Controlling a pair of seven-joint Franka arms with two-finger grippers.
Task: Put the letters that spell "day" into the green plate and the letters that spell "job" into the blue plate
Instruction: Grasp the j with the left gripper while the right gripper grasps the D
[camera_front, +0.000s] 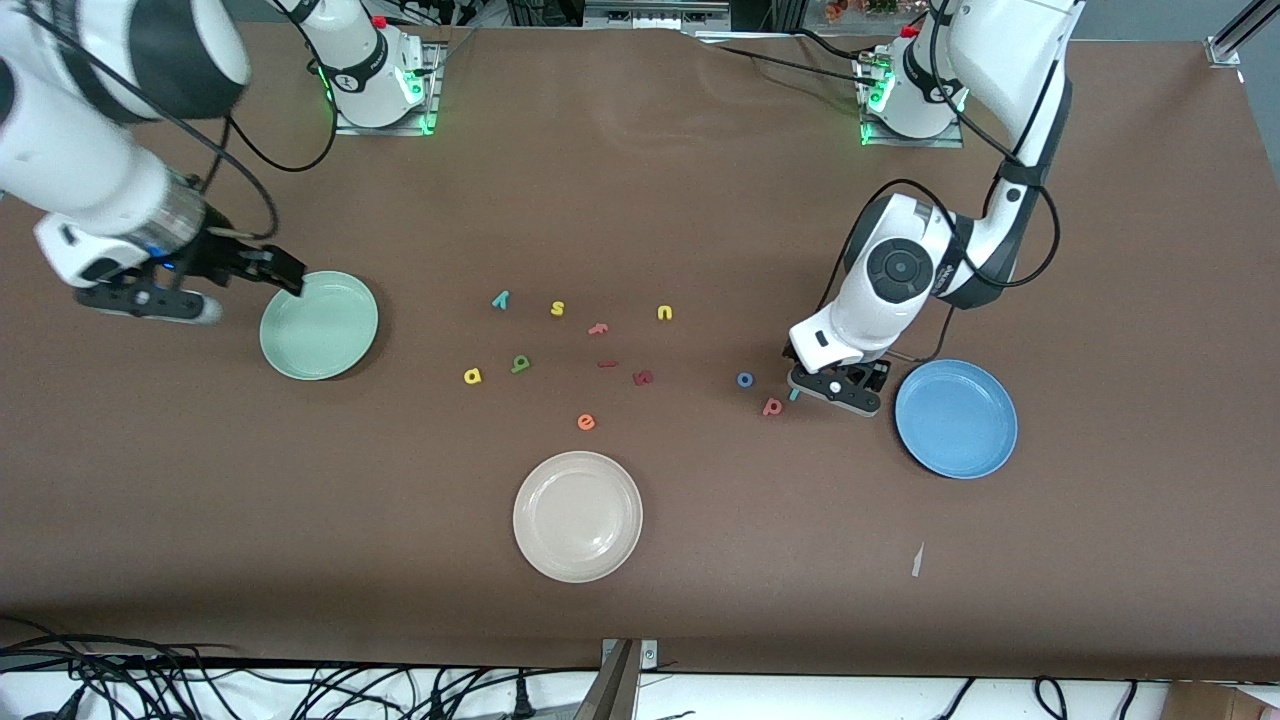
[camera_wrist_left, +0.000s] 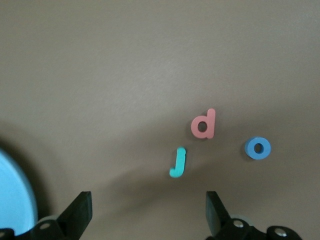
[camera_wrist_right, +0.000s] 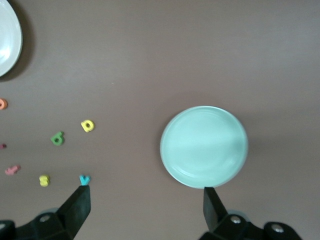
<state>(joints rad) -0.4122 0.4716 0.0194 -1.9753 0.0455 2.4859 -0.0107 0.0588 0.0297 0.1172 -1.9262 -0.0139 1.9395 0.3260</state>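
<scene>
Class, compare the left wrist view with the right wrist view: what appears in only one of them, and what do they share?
Only the left wrist view shows the teal j, pink d, blue o and the blue plate. Only the right wrist view shows the green plate, yellow a, green b, teal y and white plate. Both show brown table and open fingers.

High front camera faces both robots; wrist cameras look down at the table (camera_front: 700, 200).
</scene>
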